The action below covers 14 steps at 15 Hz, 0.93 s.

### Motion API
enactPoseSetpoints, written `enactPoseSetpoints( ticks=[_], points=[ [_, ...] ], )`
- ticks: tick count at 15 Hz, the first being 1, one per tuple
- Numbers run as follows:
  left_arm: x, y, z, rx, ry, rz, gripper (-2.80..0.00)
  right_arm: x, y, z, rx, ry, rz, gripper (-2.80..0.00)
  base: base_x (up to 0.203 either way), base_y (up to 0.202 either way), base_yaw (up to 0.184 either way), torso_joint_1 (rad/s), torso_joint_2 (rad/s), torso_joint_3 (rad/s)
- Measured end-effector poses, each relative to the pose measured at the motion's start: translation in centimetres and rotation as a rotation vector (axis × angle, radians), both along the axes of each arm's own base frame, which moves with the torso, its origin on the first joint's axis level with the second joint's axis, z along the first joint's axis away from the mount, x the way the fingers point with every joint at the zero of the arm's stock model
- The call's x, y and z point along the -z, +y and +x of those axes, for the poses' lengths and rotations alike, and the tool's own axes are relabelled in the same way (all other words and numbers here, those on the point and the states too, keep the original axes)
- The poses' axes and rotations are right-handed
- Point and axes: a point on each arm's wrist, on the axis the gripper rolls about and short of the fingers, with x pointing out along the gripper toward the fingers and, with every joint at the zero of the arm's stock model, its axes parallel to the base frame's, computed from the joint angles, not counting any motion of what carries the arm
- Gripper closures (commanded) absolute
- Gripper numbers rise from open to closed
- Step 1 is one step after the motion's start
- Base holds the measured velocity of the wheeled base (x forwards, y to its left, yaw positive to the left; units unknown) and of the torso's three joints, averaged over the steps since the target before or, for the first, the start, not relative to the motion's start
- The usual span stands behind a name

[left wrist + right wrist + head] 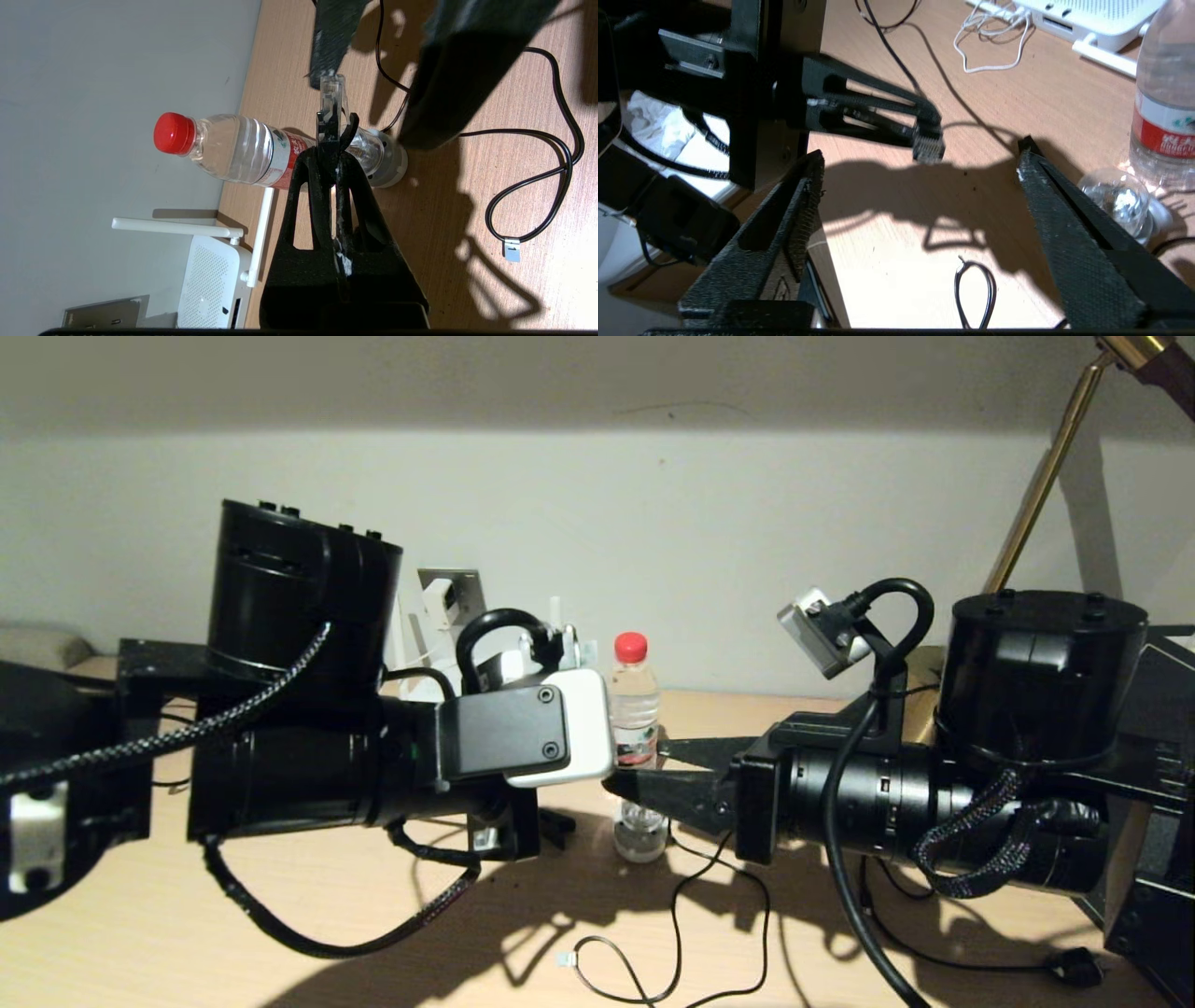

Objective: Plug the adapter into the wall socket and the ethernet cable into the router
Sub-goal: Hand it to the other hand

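The router [205, 284] stands before the wall socket [107, 312], beside a bottle [233, 147].

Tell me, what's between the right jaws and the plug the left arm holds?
Nothing: the right wrist view shows the ethernet cable's plug, held by the left gripper, just ahead of the right gripper's open jaws; only table below.

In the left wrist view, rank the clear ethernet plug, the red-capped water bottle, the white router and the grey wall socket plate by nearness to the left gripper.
1. Clear-tipped ethernet cable plug: pinched in the left gripper.
2. Clear plastic water bottle with red cap: standing just behind the fingertips.
3. Flat white router with stick antennas: against the wall, beyond the bottle.
4. Square grey metallic wall socket: on the wall past the router.
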Motion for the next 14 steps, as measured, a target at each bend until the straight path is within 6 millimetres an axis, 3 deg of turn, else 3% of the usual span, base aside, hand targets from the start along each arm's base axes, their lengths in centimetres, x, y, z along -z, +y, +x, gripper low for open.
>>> enactPoseSetpoints(
  ticks=[11, 12, 14],
  points=[
    [0.16, -0.19, -0.13, 0.009, 0.004, 0.004, 0.0, 0.22, 0.16, 0.17, 0.003, 0.006, -0.004, -2.8, 0.0, 0.0, 0.0, 0.0, 0.0, 0.0],
    [0.18, -0.22, -0.18, 0.011, 0.004, 0.004, 0.0, 0.22, 0.16, 0.17, 0.004, 0.006, -0.004, 0.0, 0.0, 0.0, 0.0, 0.0, 0.0, 0.0],
    [0.2, -0.25, -0.21, 0.012, 0.004, 0.005, 0.0, 0.16, 0.18, 0.19, 0.005, 0.002, -0.001, 0.0, 0.0, 0.0, 0.0, 0.0, 0.0, 0.0]
  ],
)
